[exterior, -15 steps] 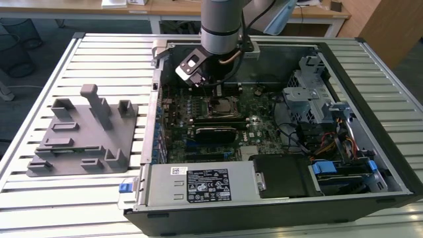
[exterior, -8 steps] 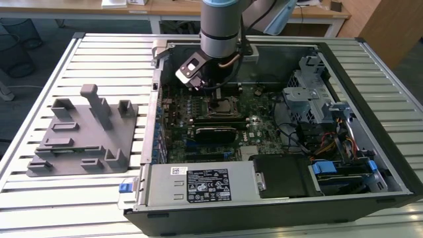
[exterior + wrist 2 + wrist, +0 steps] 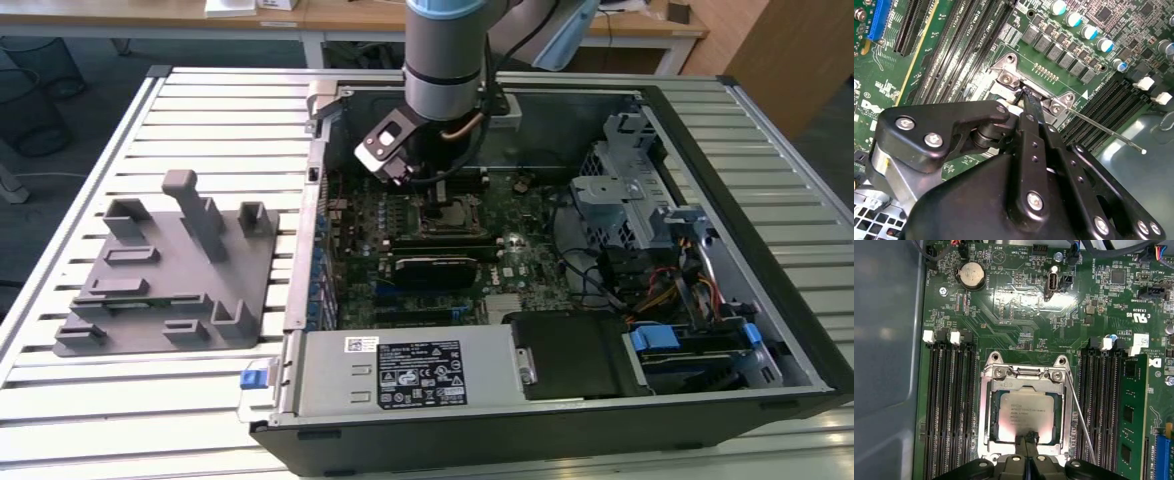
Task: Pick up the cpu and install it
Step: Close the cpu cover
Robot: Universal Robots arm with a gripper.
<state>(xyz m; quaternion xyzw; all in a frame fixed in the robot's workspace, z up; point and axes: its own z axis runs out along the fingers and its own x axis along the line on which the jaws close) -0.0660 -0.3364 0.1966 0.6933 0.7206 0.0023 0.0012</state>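
Observation:
The cpu, a pale silver square chip, lies flat inside the metal socket frame on the green motherboard in the first wrist view. My gripper hangs over the chip's edge with its two black fingers pressed together, and nothing shows between them. The thin socket lever stands free beside the frame. In the second wrist view the gripper has its tip at the socket frame, and the lever sticks out past it. In the exterior view the gripper is inside the open computer case, just above the socket.
Memory slots flank the socket, with one module seated. A coin battery sits on the board. A grey plastic tray with upright posts rests on the slatted table at the exterior view's left. The power supply and drive cage crowd the case.

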